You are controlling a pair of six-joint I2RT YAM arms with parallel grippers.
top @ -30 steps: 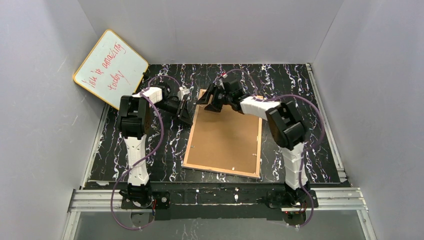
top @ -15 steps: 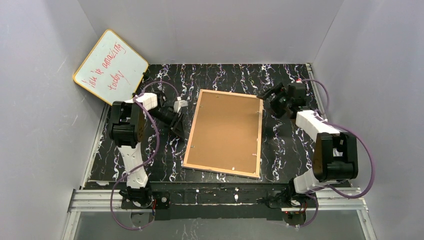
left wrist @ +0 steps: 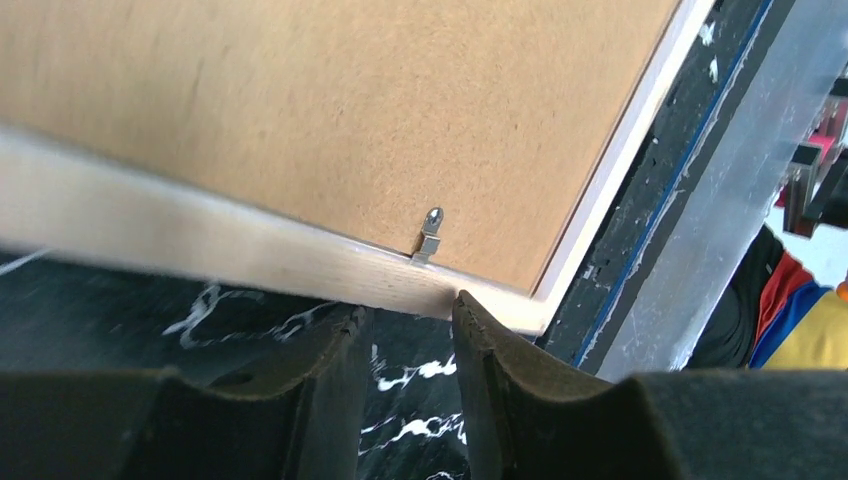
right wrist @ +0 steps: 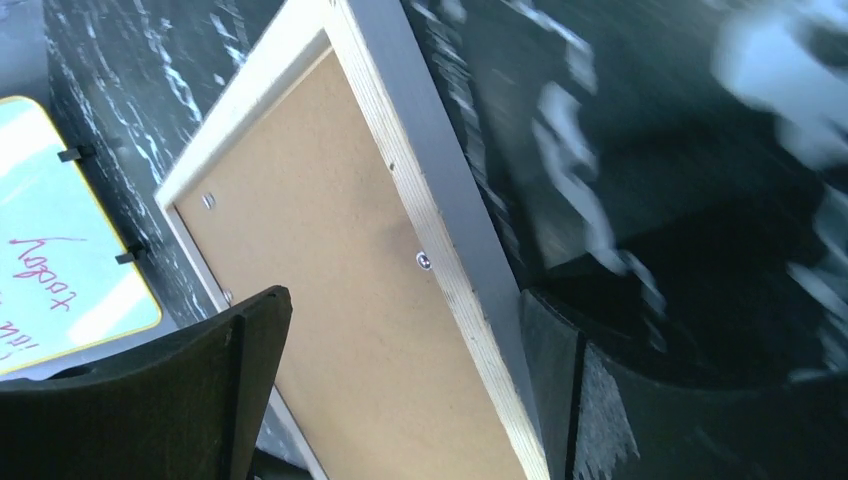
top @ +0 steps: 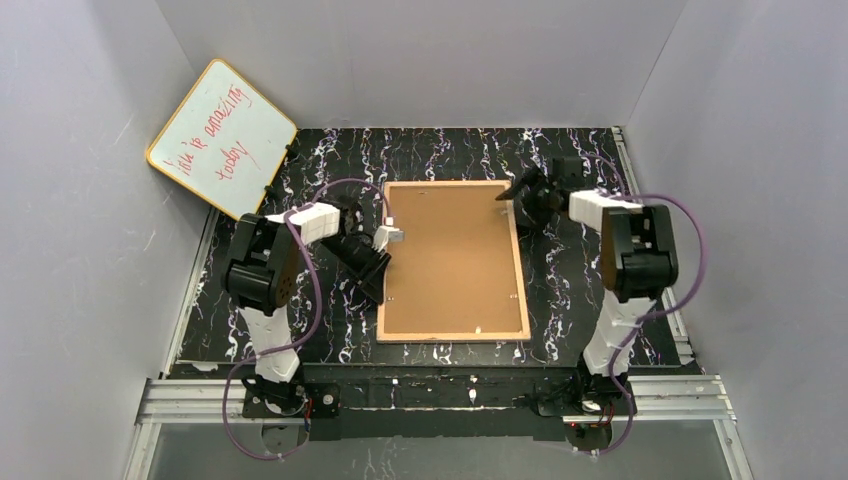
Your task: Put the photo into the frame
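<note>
The frame [top: 520, 275] lies back up in the middle of the table, its tan wood rail around a brown backing board [top: 455, 260]. The photo is hidden. My left gripper [top: 380, 290] is at the frame's left edge near the front corner. In the left wrist view, that gripper [left wrist: 410, 310] is open a little, its tips against the wood rail [left wrist: 250, 260] with only table between them. My right gripper [top: 520, 200] is at the far right corner. It [right wrist: 405, 300] stands wide open, astride the rail [right wrist: 420, 200], one finger over the board.
A yellow-rimmed whiteboard [top: 222, 135] with red writing leans at the back left. A metal clip [left wrist: 428, 235] sits on the frame's rail by the left fingers. The table's metal front rail [left wrist: 720, 230] runs close to the frame's near corner. Grey walls enclose the table.
The frame has turned from skewed to square with the table. My right arm swung back left to its far right corner. My left gripper moved nearer along the left edge and opened slightly.
</note>
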